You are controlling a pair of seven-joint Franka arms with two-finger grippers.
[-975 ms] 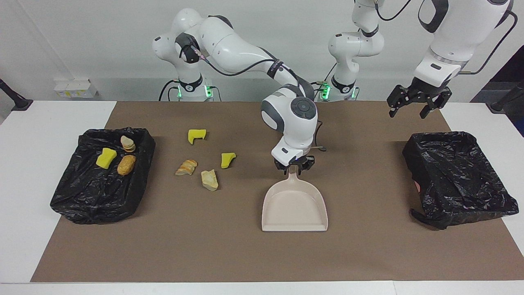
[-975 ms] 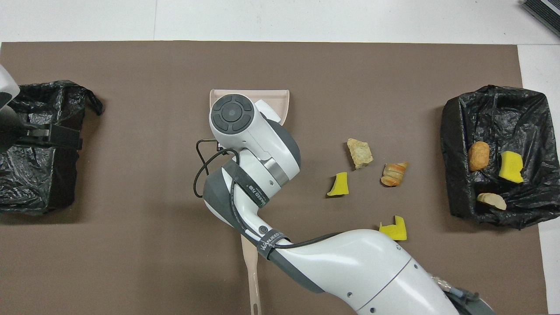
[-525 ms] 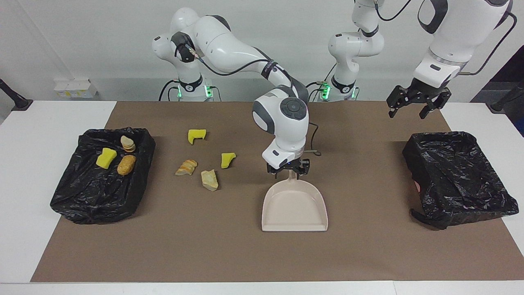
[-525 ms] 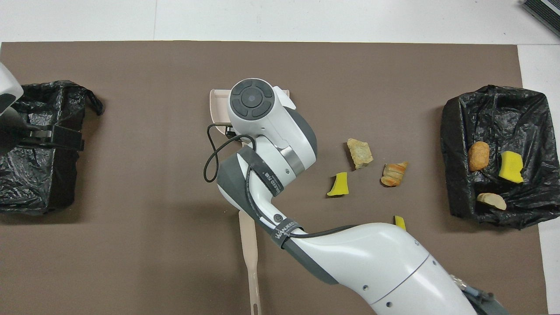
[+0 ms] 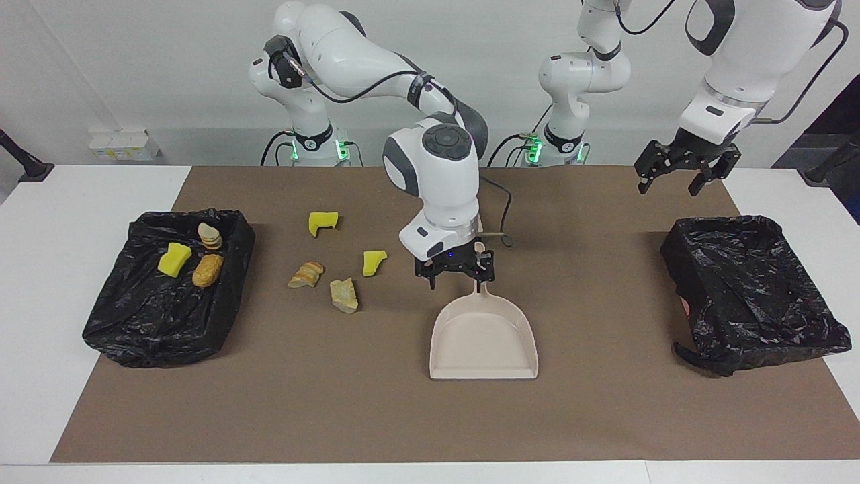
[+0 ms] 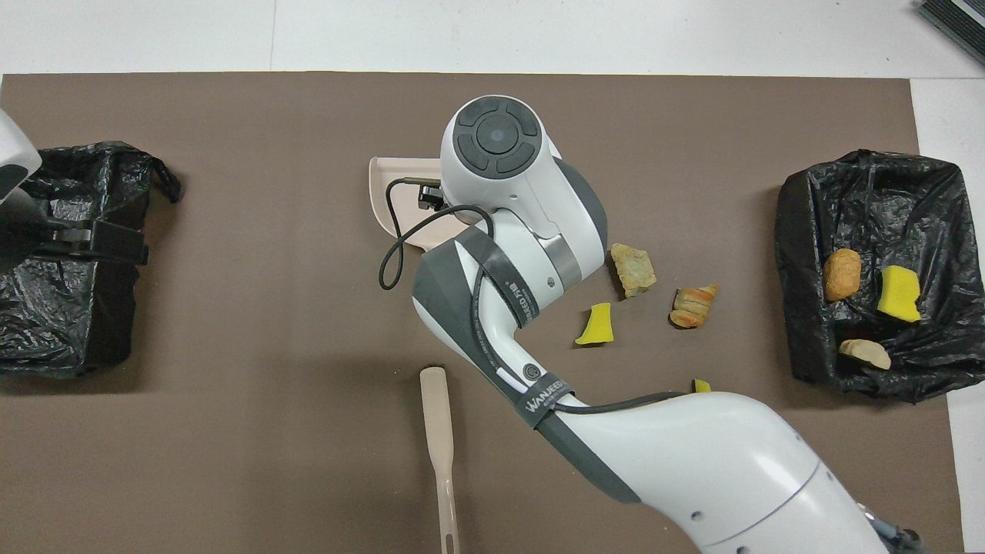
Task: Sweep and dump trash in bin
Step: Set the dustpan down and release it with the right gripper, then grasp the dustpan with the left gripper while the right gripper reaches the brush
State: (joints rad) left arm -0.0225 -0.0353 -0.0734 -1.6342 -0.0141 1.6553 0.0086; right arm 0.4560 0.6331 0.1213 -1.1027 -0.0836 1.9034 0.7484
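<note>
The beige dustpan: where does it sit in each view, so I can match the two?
Facing view: the beige dustpan lies mid-mat, below the right gripper.
Overhead view: only one corner of the pan shows beside the right arm's wrist.
Shared landmark: the tan bread chunk nearest the pan.

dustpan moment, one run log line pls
right hand: open, over dustpan handle | left hand: open, waiting above empty bin | trash: four chunks on mat

Bright even overhead light, soft short shadows, sharp focus throughout.
</note>
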